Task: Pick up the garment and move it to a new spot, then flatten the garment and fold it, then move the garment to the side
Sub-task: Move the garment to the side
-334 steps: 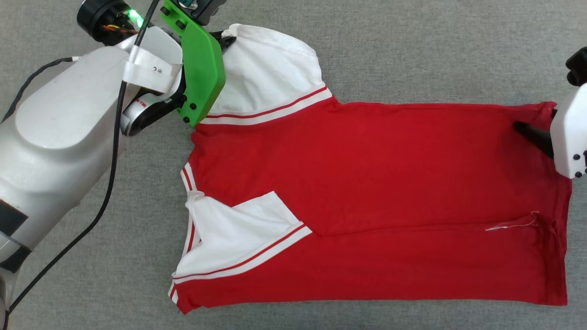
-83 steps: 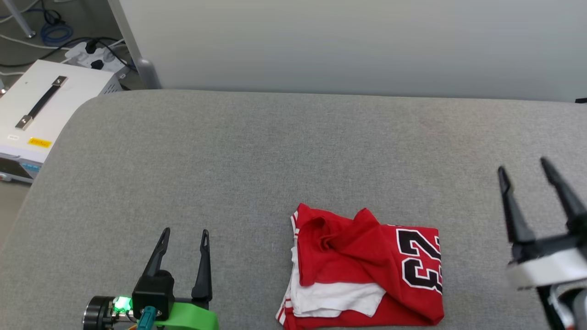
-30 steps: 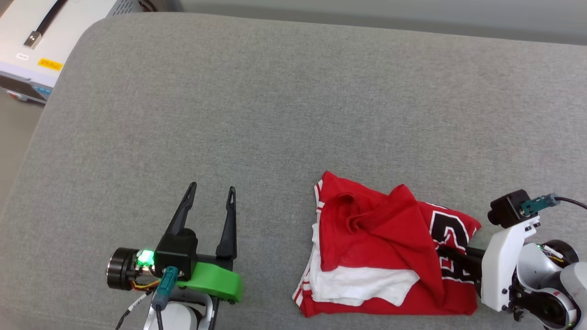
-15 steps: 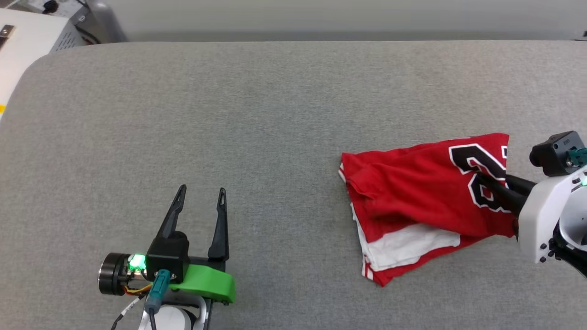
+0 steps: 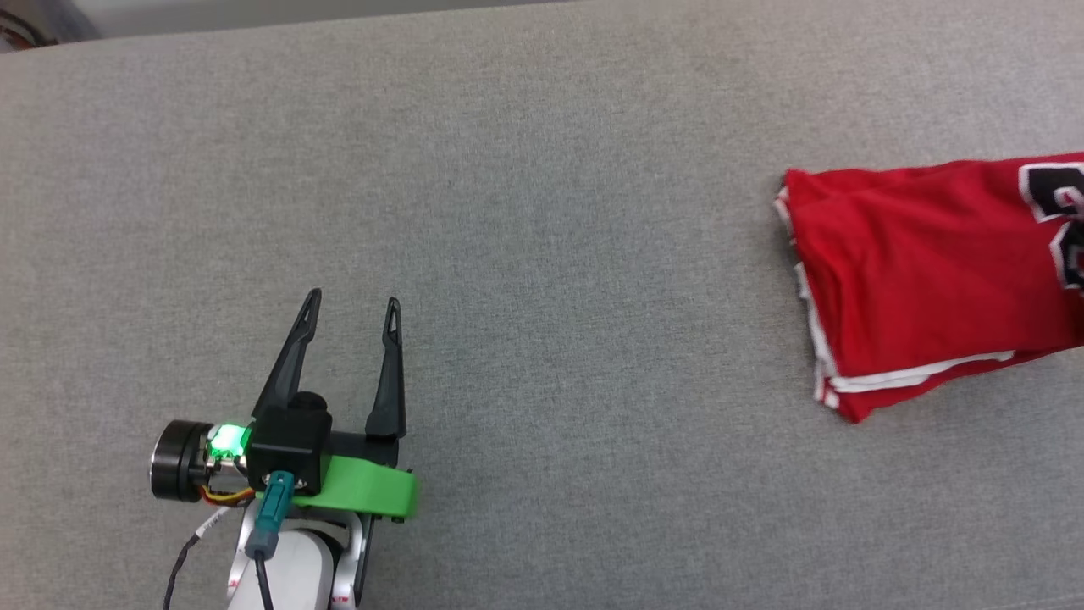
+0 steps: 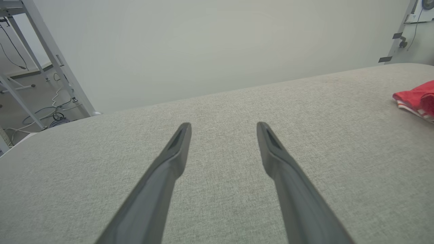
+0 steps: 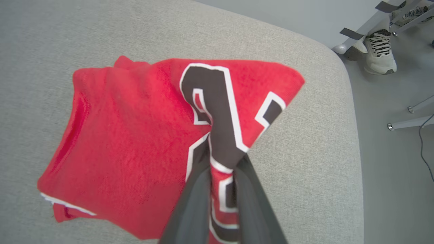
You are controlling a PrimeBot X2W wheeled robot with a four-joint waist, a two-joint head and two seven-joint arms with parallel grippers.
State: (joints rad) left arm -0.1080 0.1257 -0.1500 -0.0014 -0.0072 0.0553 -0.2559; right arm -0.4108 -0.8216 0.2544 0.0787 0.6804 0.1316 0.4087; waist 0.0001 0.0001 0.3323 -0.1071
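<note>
- Step in hand, by my read: the last one, moving the garment (image 5: 923, 280) to the side. It's already a folded bundle, red with white trim, black number on top.
- The garment is at 3 o'clock in the head view, running off that edge and lying on the grey padded surface (image 5: 542, 212). The left wrist view catches a red corner of it at 2 o'clock.
- The right gripper (image 7: 223, 159) is at 6 o'clock in its own wrist view, fingers pressed together on a pinch of the printed cloth.
- The left gripper (image 5: 354, 296) is at 7 o'clock in the head view, fingers spread, nothing between them, well apart from the garment.
- In the right wrist view, the surface's rounded edge is near the garment's corner at 3 o'clock, with floor beyond.
- Next you need to set the bundle down short of that edge, part the right fingers, then back out along their own line so the fold doesn't drag open.
</note>
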